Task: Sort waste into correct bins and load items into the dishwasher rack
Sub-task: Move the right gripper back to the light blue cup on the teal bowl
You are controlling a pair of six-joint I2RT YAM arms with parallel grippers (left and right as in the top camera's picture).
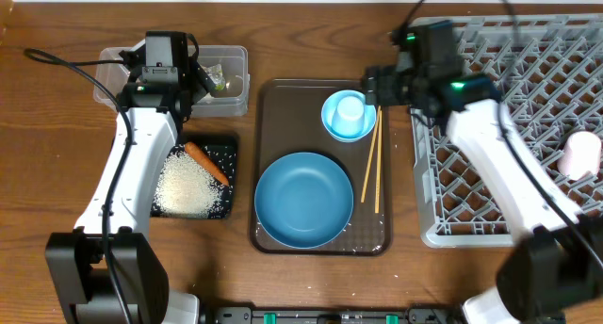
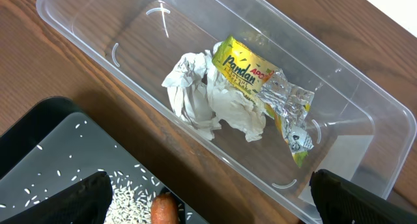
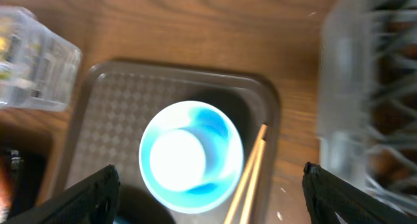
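The left gripper and right gripper are both seen spread wide, empty. Crumpled tissue and printed wrapper are contained in the clear tub; rice and carrot are laid in the black tray.

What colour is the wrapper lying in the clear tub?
The wrapper is yellow-green with dark print and silvery foil; clearest in left wrist view.

My right wrist view is blurred; the rack smears grey. The left wrist view's bottom edge cuts the carrot. Overhead, my left arm hides part of the tub.
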